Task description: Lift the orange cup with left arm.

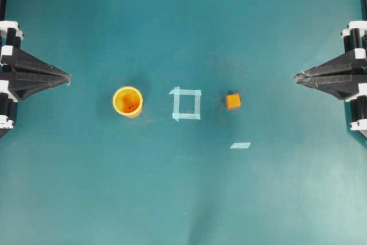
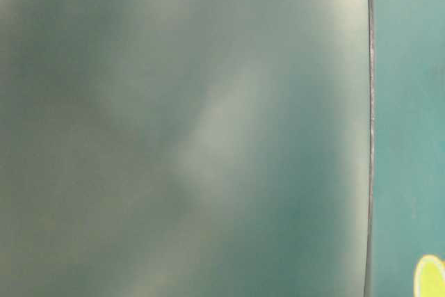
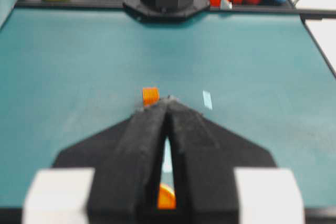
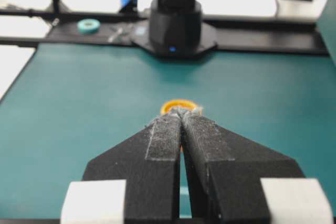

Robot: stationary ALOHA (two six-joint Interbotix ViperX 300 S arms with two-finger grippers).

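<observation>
The orange cup stands upright on the teal worktop, left of a tape square (a small orange cube sits on the square's other side). The left claw hangs at the worktop's left edge, tips pressed together, apart from the cup; the right claw mirrors it, likewise pressed together.

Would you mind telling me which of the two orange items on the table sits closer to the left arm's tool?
The round orange plastic cup, left of the tape square; the small orange cube lies beyond it.
</observation>
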